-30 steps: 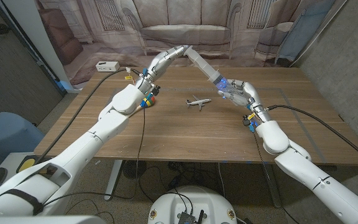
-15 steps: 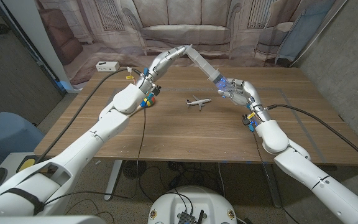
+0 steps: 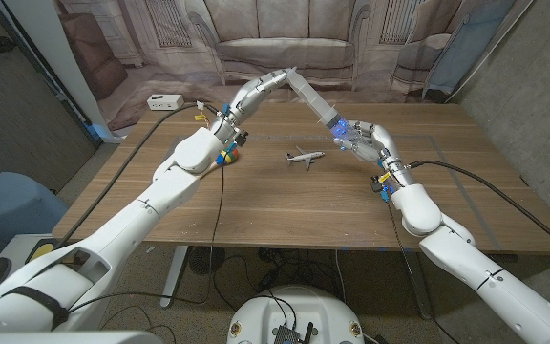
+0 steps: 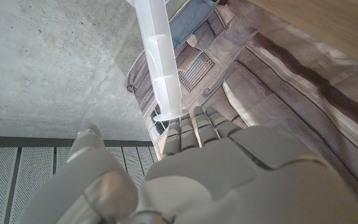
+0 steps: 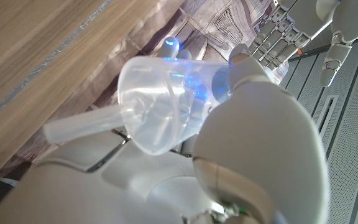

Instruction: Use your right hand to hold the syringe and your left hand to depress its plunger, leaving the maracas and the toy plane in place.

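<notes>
Syringe point(image 3: 315, 101) held aloft over far middle of table point(image 3: 256, 205), slanting up toward the left

Barrel clamped in right hand point(image 3: 363, 139) at lower right end; fingers wrapped round clear tube, seen close in right wrist view point(image 5: 160, 112). Plunger end at upper left touching fingertips of left hand point(image 3: 261, 88); flange against fingers in left wrist view point(image 4: 166, 115), fingers together, not gripping anything. Toy plane point(image 3: 303, 158) on table below, mid. Maracas point(image 3: 227, 153) partly hidden behind left forearm, left of plane. White power strip point(image 3: 164, 101) far left
</notes>
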You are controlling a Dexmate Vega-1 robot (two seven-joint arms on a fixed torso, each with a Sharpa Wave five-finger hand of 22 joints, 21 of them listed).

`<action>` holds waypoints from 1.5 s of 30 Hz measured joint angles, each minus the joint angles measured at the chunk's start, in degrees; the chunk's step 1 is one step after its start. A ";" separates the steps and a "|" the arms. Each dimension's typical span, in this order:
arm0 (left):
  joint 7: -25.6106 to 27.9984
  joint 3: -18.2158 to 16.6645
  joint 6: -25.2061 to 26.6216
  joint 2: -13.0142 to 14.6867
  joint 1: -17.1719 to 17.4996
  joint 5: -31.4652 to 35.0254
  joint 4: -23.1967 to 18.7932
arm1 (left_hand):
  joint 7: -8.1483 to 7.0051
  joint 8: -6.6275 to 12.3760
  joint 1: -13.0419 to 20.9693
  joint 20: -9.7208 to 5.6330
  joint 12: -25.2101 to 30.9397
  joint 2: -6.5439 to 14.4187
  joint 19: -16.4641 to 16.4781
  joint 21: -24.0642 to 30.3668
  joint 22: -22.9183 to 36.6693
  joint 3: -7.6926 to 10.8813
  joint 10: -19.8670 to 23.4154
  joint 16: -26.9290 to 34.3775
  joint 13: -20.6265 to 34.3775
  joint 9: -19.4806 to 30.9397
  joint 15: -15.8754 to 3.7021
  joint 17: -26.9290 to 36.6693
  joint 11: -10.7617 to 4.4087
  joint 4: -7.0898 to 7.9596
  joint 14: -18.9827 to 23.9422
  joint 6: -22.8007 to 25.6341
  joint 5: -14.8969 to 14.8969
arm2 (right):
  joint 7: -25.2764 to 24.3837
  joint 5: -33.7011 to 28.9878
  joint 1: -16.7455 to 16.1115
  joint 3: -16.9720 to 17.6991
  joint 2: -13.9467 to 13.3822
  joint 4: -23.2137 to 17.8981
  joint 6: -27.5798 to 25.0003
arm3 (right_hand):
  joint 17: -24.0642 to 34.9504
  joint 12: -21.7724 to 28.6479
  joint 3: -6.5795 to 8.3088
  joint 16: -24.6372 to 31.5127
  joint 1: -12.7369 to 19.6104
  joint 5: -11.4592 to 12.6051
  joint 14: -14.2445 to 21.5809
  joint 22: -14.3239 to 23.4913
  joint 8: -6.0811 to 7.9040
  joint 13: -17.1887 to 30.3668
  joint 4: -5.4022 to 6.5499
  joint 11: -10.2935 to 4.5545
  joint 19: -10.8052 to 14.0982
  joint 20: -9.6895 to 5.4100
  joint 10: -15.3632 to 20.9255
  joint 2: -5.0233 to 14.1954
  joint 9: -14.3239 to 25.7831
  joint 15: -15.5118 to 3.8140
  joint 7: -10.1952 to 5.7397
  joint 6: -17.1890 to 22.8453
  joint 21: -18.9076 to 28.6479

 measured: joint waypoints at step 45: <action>-3.47 1.92 0.21 -1.03 -1.76 -1.01 1.95 | 0.00 -0.24 0.38 0.54 -0.06 0.38 -0.54 0.00 0.00 0.00 -0.42 0.00 0.03 0.00 -0.33 0.00 -0.01 0.00 -0.33 -0.04 0.00 | -0.22 -0.51 1.11 -0.15 0.36 0.24 0.33 | 0.53 -0.23 0.94 0.00 0.00 -0.06 0.21 -0.28 -0.17 -0.01 -0.94 0.46 -0.62 0.01 0.15 0.00 0.00 0.21 0.83 0.19 2.10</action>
